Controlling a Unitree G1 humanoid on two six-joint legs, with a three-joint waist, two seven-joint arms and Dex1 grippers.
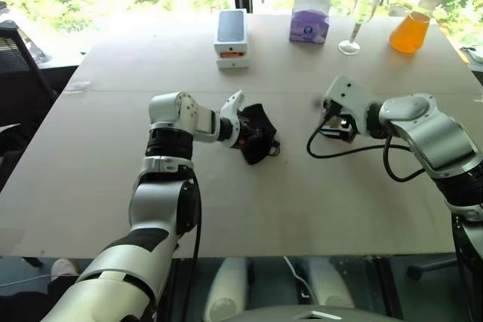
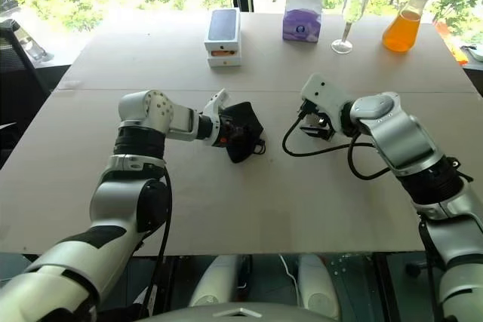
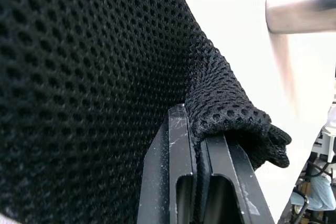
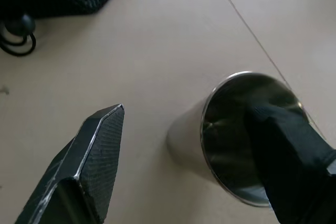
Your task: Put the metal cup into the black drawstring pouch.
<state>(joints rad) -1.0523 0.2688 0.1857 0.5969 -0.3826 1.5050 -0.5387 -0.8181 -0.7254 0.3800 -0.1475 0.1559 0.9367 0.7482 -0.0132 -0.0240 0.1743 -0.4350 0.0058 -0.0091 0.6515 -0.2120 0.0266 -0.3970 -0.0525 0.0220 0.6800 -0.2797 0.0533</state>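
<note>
The black drawstring pouch point(image 1: 256, 135) lies crumpled on the table near the middle. My left gripper point(image 1: 240, 127) is shut on its mesh fabric; the wrist view shows both fingers point(image 3: 181, 145) pinching a fold of the pouch point(image 3: 94, 77). The metal cup point(image 4: 210, 135) stands on the table to the right of the pouch, its mouth facing the right wrist camera. My right gripper point(image 4: 184, 116) is open around the cup's wall, one finger inside the mouth and the other outside on the pouch side. From the head views the right hand point(image 1: 332, 122) covers the cup.
Along the far edge stand a white and orange phone box point(image 1: 232, 35), a purple tissue box point(image 1: 309, 19), a tall stemmed glass point(image 1: 358, 16) and a flask of orange liquid point(image 1: 410, 32). A black cable point(image 1: 339, 152) loops from the right arm onto the table.
</note>
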